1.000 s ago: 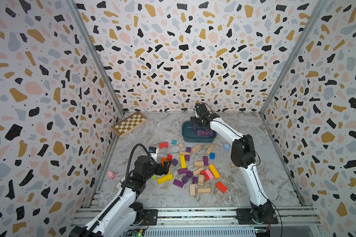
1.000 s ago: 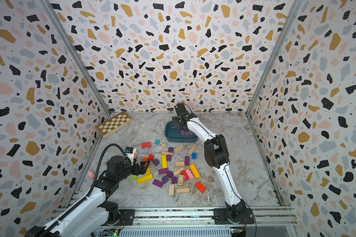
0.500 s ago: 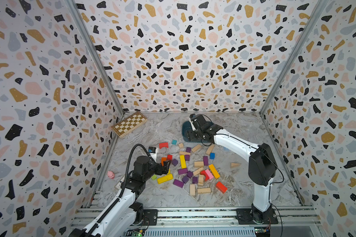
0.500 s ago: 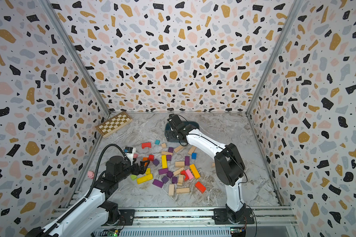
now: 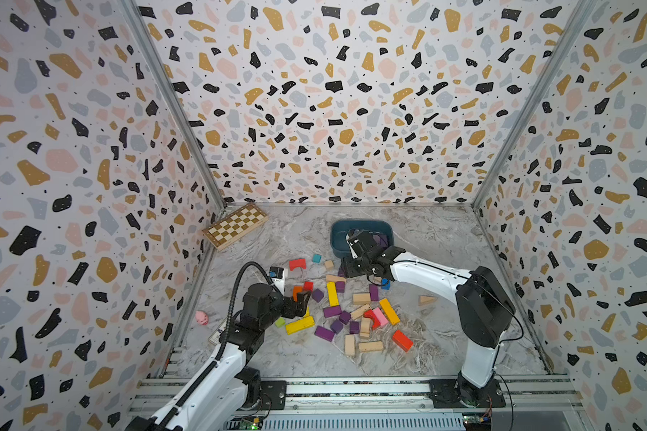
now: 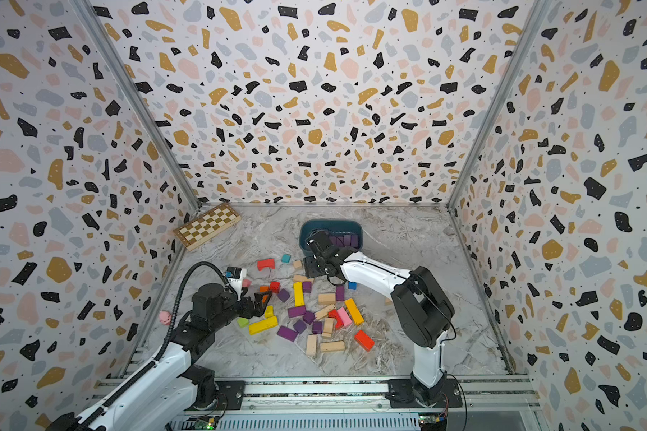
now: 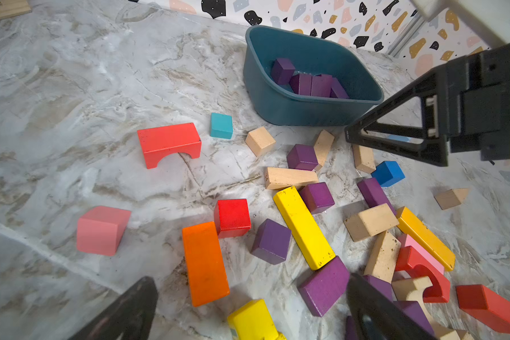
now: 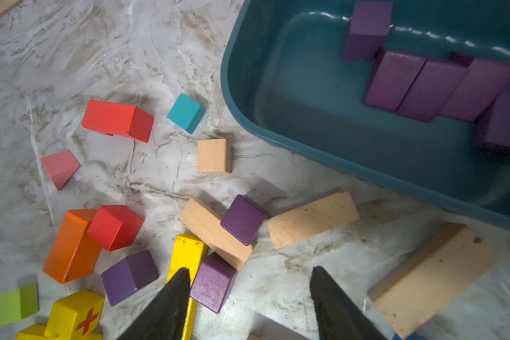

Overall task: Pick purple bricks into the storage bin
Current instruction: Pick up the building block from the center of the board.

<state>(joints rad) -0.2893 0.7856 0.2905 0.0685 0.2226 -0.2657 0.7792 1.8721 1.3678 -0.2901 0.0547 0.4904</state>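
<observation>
Right claw (image 8: pixel 248 269) hangs with jaws partly spread and nothing between them, above the table (image 5: pixel 296 239) just off the 6 o'clock rim of the bin (image 5: pixel 359 222). One purple cube (image 8: pixel 212 282) lies just beside one finger (image 8: pixel 171 297). Left claw (image 7: pixel 251 278) stands wide and empty at 9 o'clock of the scattered blocks (image 5: pixel 361 298).

Bin: dark teal, shallow, rounded corners, at 12 o'clock of the scatter.

Purple bricks (image 8: pixel 395 79): matte cubes and short bars. Several are packed along one wall inside the bin. Loose purple bricks (image 5: pixel 331 311) lie among yellow, red and plain wood pieces.
</observation>
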